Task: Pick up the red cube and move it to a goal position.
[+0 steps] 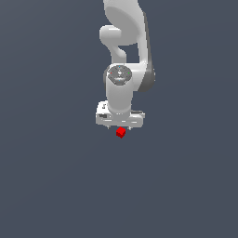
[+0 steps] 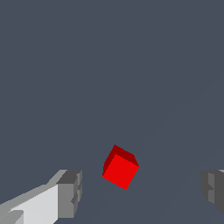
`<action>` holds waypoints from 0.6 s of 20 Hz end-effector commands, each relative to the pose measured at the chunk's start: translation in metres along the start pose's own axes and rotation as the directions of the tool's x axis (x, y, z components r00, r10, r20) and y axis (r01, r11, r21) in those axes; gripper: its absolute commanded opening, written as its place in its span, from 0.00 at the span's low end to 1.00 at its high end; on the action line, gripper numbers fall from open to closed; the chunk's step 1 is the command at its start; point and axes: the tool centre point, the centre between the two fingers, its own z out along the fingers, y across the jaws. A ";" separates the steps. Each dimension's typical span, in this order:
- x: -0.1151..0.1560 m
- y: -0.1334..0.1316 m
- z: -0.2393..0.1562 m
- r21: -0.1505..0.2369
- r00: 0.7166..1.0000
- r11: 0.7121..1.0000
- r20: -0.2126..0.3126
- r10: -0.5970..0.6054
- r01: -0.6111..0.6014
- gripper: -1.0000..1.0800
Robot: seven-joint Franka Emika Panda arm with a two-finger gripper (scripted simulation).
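The red cube (image 1: 121,133) is tiny and bright red. In the exterior view it sits just below the white gripper (image 1: 120,126) of the arm, which hangs over it. In the wrist view the cube (image 2: 120,168) lies between the two grey fingertips (image 2: 70,192), apart from both and turned at an angle to them. The jaws stand wide apart and the gripper (image 2: 142,190) is open and empty. Whether the cube rests on the floor is unclear from the flat background.
A plain dark blue-grey surface (image 1: 56,176) fills both views. The white arm (image 1: 123,42) rises above the gripper in the exterior view. No other object shows.
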 end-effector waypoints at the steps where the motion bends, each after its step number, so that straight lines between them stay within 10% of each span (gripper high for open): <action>1: -0.004 0.001 0.009 0.001 0.999 0.999 -0.003 0.039 -0.039 0.96; 12: -0.028 0.000 0.071 0.015 0.950 0.951 -0.025 0.310 -0.310 0.96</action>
